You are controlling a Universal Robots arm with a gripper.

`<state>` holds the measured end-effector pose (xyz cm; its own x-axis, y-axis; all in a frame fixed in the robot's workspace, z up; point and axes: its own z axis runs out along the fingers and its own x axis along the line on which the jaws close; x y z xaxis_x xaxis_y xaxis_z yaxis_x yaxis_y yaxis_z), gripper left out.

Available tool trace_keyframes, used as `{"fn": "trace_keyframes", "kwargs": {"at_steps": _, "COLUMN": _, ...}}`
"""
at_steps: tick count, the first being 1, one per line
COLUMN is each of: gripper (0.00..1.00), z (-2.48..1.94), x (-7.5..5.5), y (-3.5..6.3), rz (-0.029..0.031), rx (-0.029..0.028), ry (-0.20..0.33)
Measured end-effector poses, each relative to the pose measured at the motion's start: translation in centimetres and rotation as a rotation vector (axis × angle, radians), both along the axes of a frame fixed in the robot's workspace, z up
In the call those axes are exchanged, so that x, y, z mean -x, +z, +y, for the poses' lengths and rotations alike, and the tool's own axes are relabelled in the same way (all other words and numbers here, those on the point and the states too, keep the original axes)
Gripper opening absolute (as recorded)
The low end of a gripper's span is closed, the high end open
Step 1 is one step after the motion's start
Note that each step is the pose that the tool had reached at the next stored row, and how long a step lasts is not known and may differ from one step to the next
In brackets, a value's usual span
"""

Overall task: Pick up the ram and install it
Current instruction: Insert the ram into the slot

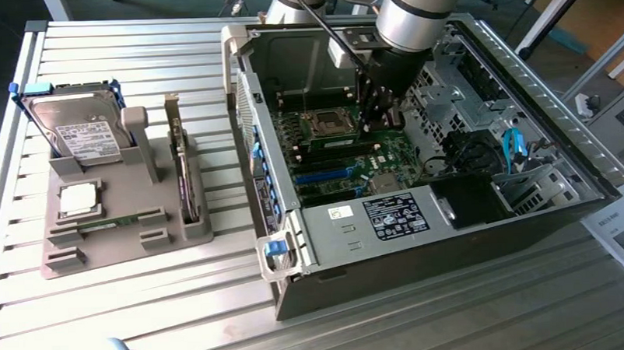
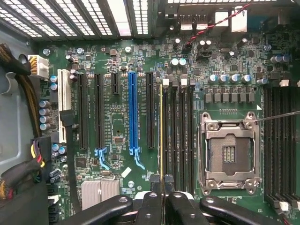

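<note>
End effector (image 2: 161,199) clamps ram (image 2: 161,131) at mobo slots (image 2: 180,136); black label (image 1: 394,216) illegible

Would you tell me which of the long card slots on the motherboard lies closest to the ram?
The black slot directly beside the ram, between it and the blue slot; the other card slots lie beyond the blue one.

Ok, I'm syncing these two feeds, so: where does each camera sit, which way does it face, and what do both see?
Exterior view: off the robot, high up, looking down obliquely at the open computer case; the arm reaches in.
Wrist view: on the wrist, facing straight at the motherboard; the gripper shows, shut on the ram, edge-on.
Shared: the motherboard's empty processor socket.
</note>
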<state>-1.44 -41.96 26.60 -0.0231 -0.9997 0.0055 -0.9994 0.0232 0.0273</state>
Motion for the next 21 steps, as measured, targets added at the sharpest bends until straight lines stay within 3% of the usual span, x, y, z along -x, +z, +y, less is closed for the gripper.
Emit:
{"fn": "trace_keyframes", "kwargs": {"at_steps": 6, "gripper": 0.12, "z": 0.03, "x": 0.02, "y": -0.24, "rz": 0.0000, "rx": 0.0017, "ry": 0.000}}
{"fn": "trace_keyframes", "kwargs": {"at_steps": 11, "gripper": 0.12, "z": 0.49, "x": 0.05, "y": -0.43, "rz": 0.0000, "rx": 0.0017, "ry": 0.000}}
{"fn": "trace_keyframes", "kwargs": {"at_steps": 17, "gripper": 0.12, "z": 0.50, "x": 0.05, "y": -0.44, "rz": 0.0000, "rx": 0.0018, "ry": 0.000}}
{"fn": "trace_keyframes", "kwargs": {"at_steps": 21, "gripper": 0.12, "z": 0.50, "x": 0.02, "y": -0.45, "rz": 0.0037, "rx": 0.0021, "ry": 0.000}}
